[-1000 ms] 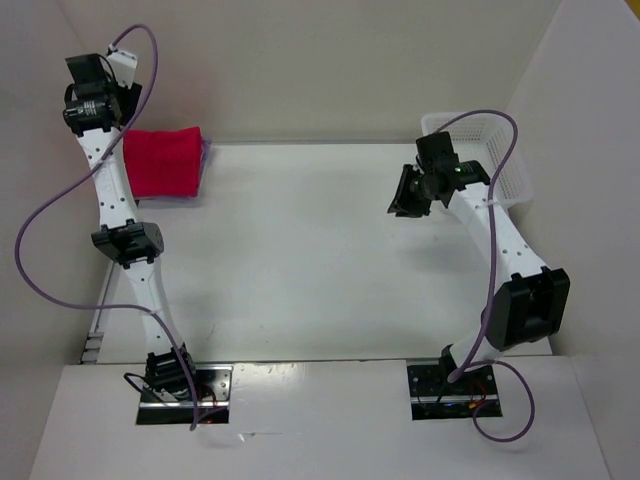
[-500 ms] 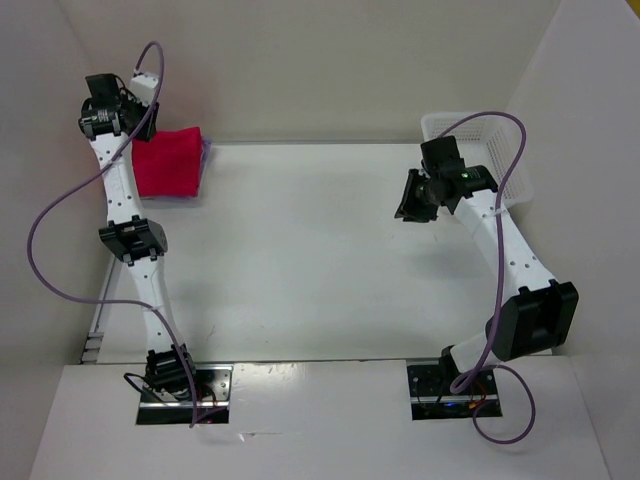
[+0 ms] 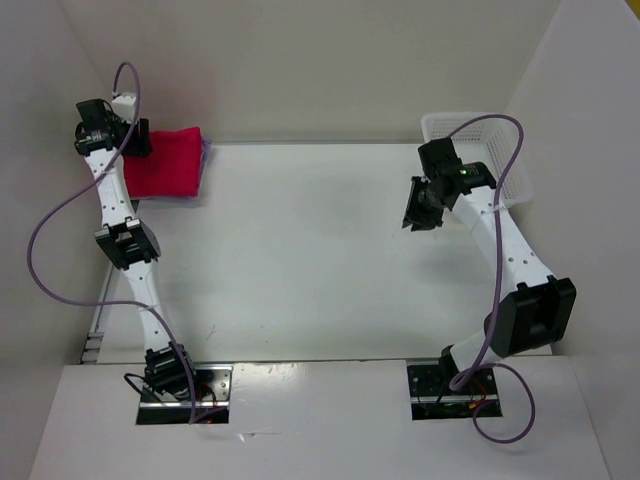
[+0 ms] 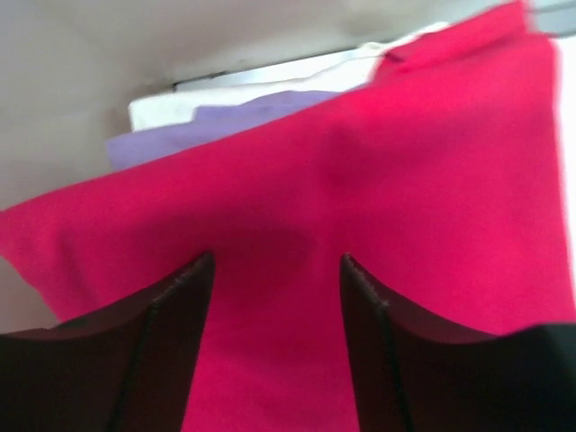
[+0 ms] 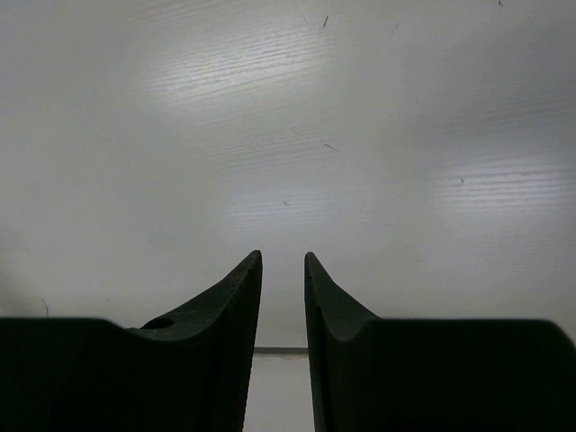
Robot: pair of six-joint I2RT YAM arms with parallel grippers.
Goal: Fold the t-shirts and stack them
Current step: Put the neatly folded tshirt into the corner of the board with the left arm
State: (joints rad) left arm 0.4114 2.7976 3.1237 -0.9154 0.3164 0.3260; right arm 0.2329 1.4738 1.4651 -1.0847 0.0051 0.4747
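Left gripper (image 4: 274,259): It is at the far left corner of the table, right over the pile of t-shirts. Its jaws are apart. Nothing is pinched between them. Mostly red cloth shows below.
Pile of t-shirts (image 3: 172,165): It sits folded at the far left corner of the table, close to the back wall.
Red shirt (image 4: 405,180): It is on top, flat and smooth.
Purple shirt (image 4: 225,121): It is under the red one. Only its edge peeks out.
White shirt (image 4: 171,103): It is lower down. Only a strip shows. I cannot see a fourth shirt from here.
What is done: The shirts I can see are folded and stacked.
What is left: Not much, I think. No loose shirt shows anywhere, so the job looks almost over.
Table (image 3: 300,250): It is white, flat and a bit shiny.
Right gripper (image 5: 283,261): It hangs above the right side of the table, well apart from the pile. Its jaws are almost together with a thin gap. It holds nothing.
Basket (image 3: 500,150): A white plastic mesh basket stands at the far right corner.
Room: Plain pale walls (image 3: 330,60) stand close around the table.
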